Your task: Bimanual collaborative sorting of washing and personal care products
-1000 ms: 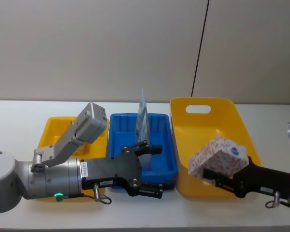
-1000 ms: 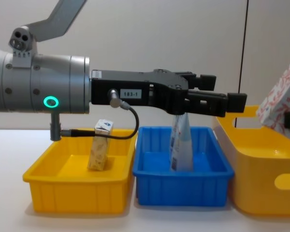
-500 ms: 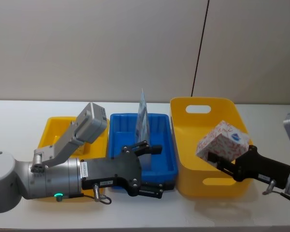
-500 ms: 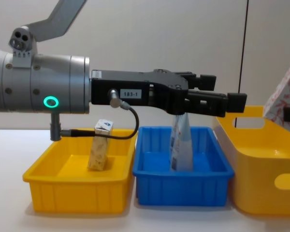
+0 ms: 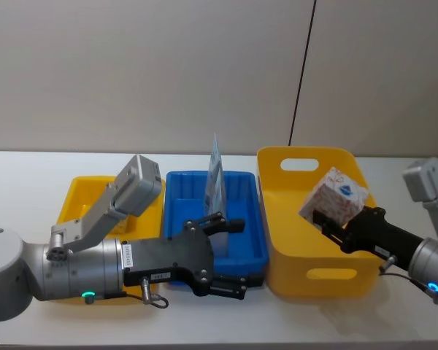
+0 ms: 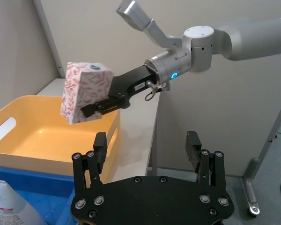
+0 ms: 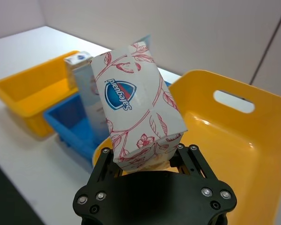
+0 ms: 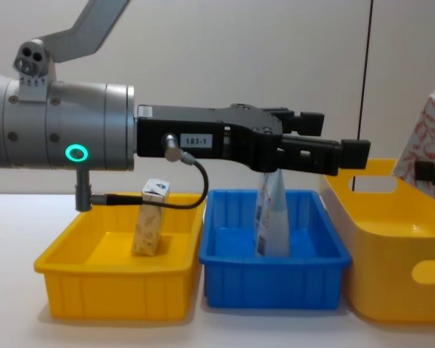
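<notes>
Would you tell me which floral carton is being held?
The carton in the right gripper, above the handled basket; the other carton sits in the yellow tray.

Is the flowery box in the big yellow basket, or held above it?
Held above it, tilted: the right gripper is shut on the floral carton over the yellow basket. Left gripper open above blue tray.

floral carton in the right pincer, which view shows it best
Right wrist view: the floral carton is close, logo clear, in the right pincer. Head and left wrist views show it smaller over the yellow basket; chest view crops it.
</notes>
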